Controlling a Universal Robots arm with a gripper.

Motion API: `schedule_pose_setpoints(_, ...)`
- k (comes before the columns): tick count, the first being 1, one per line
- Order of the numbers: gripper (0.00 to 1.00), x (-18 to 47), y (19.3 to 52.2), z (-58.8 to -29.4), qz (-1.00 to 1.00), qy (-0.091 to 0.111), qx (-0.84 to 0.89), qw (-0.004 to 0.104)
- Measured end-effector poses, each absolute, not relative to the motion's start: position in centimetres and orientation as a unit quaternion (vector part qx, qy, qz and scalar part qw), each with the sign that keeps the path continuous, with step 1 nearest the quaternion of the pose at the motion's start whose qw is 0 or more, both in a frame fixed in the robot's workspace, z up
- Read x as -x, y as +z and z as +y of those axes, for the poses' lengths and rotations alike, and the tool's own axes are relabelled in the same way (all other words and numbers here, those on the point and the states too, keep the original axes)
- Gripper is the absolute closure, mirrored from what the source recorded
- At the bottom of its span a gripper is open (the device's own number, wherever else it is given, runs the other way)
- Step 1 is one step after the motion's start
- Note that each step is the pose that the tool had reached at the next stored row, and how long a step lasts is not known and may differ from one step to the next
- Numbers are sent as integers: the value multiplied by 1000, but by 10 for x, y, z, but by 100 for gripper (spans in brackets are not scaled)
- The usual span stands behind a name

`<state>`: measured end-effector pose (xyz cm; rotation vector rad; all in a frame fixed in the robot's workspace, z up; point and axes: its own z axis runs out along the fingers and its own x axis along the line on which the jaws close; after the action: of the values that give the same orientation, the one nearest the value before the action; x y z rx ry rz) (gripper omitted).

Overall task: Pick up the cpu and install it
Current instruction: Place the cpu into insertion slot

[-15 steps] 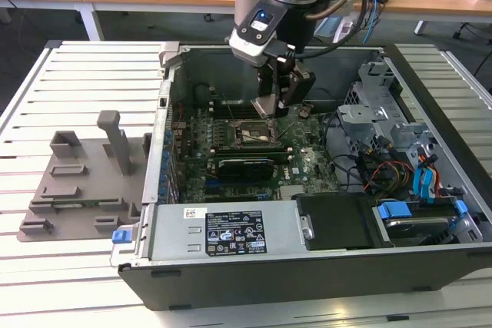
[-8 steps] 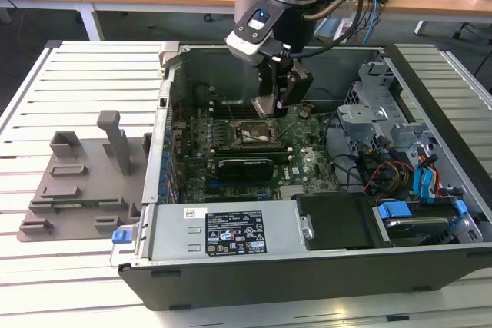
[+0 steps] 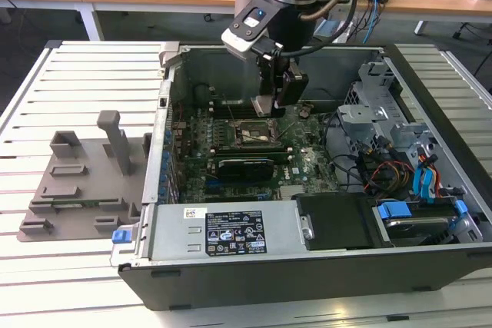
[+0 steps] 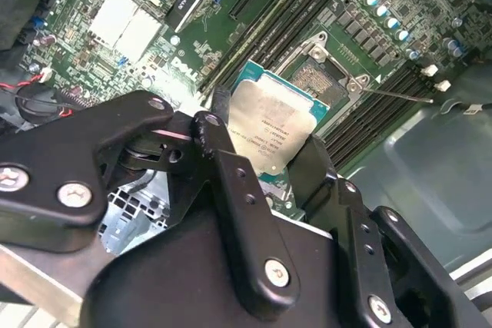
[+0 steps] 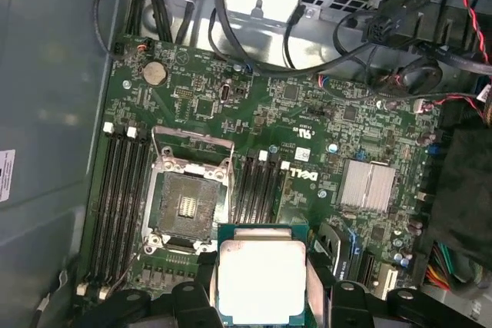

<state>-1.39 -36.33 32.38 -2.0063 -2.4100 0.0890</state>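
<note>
Gripper (image 3: 278, 105) pinches cpu (image 5: 261, 280) by its edges, hovering over motherboard (image 5: 307, 113) just beside open socket (image 5: 184, 207) (load frame (image 5: 192, 142) raised). Transfer step in hand; seating likely demands square alignment.

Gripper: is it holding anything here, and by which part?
Yes: the gripper holds the cpu by two opposite edges, metal top exposed, above the motherboard.

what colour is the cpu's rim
Green, around the silver top of the cpu; clearest in the first wrist view.
</note>
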Motion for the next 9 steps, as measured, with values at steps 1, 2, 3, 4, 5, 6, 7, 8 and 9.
schedule_pose_setpoints(1,45,14,324,-363,-765,28,644,2)
schedule_pose_setpoints(2,45,14,324,-363,-762,28,647,3)
schedule_pose_setpoints(3,45,14,324,-363,-761,28,649,3)
schedule_pose_setpoints(4,45,14,324,-363,-758,28,651,3)
schedule_pose_setpoints(5,45,14,324,-363,-756,28,654,3)
schedule_pose_setpoints(6,45,14,324,-363,-753,28,658,3)
schedule_pose_setpoints(7,45,14,324,-363,-750,28,661,3)
schedule_pose_setpoints(8,45,14,324,-363,-747,28,664,3)
schedule_pose_setpoints(9,45,14,324,-363,-744,28,667,3)
